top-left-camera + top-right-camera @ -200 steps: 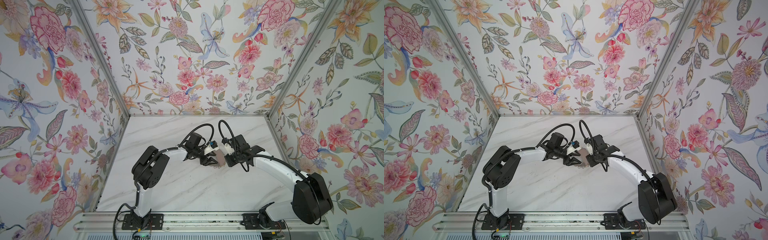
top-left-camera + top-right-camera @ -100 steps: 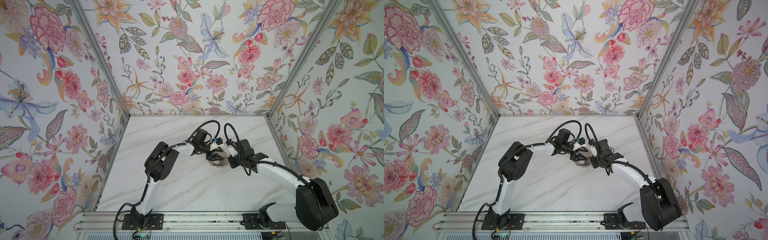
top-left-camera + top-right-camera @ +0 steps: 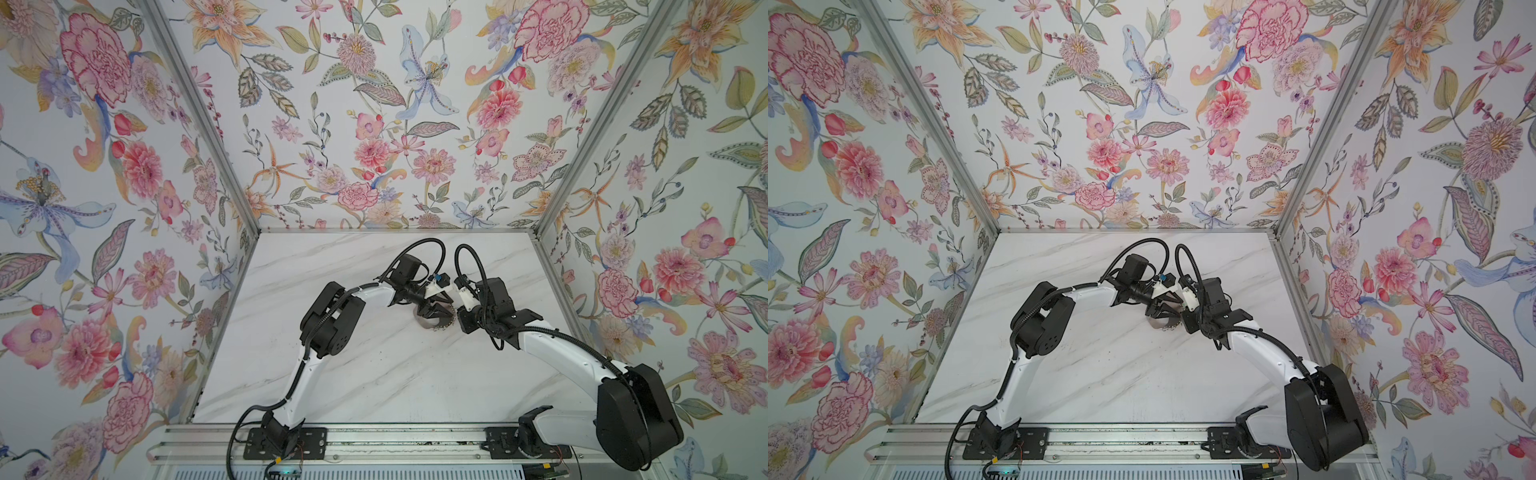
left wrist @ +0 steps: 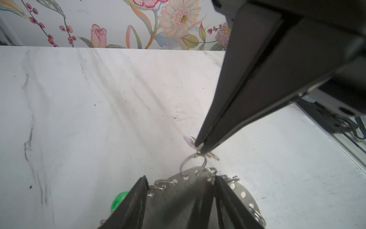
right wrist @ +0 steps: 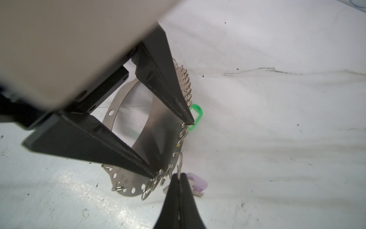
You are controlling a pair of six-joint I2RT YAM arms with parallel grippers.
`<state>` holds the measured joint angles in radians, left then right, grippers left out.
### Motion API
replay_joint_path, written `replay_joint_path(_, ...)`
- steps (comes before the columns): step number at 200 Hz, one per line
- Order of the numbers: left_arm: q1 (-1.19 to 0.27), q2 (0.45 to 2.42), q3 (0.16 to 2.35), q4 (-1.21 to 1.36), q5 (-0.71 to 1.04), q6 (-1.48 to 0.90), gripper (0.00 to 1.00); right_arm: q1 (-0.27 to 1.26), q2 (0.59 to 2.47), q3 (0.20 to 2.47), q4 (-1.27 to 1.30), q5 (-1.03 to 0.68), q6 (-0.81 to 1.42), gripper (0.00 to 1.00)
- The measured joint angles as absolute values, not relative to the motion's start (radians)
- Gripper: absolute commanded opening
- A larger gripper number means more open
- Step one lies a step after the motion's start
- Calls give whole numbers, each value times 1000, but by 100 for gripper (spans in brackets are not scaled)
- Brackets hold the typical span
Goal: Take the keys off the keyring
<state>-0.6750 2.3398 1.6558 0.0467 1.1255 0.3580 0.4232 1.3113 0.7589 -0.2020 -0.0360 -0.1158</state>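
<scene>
**Right pincer has the lilac key's ring; left pins the plate**

right gripper: jaws fully closed, tips nipping the top of one small split ring. Can't tell if the key's head is in the pinch too. The lilac-tagged key is held up off the table right at those tips, crosswise to the ring, with the tag on one side and the blade on the other.

The ring's far end threads a hole in the fringed edge of the keyring and stands up off that edge. So the line runs plate hole, ring, right tips. It heads toward the table's right edge, straight away from the left gripper.

left gripper: jaws about half spread, nothing clamped between them. Both tips sit on the plate near that edge, one either side of the ring. Reads as a hold-down.

green tag: pokes out at the plate's rim just outside one left finger, nothing on it.

The plate lies on the marble table, right of centre, about mid-depth. Both top views show it mostly covered by the two grippers.

My read: the right arm does the work here. A straight pull along that line only loads the hold-down, so the ring needs winding round through the hole. Risk is the plate skidding out from under the left tips.
</scene>
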Motion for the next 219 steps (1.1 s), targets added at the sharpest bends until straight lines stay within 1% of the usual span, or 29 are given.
replay_joint_path(11, -675, 2347, 1672, 23, 1127, 364, 56, 423, 1312, 760, -200, -34, -115, 2)
replay_joint_path(24, -676, 2362, 1704, -16, 1133, 371, 53, 421, 1319, 768, -204, -28, -112, 2)
replay_joint_path(57, -676, 2398, 1775, -86, 1148, 388, 51, 416, 1339, 786, -208, -4, -102, 2)
replay_joint_path(107, -676, 2399, 1776, -106, 1154, 384, 53, 416, 1343, 785, -210, -5, -97, 2)
replay_joint_path(125, -674, 2392, 1735, -20, 1183, 329, 53, 419, 1343, 785, -204, -14, -98, 2)
replay_joint_path(161, -664, 2350, 1563, 334, 1239, 81, 53, 429, 1339, 768, -183, -36, -96, 2)
replay_joint_path(193, -660, 2347, 1543, 541, 1271, -70, 51, 428, 1333, 754, -179, -50, -97, 2)
replay_joint_path(219, -660, 2337, 1543, 602, 1280, -104, 52, 427, 1330, 751, -179, -62, -97, 2)
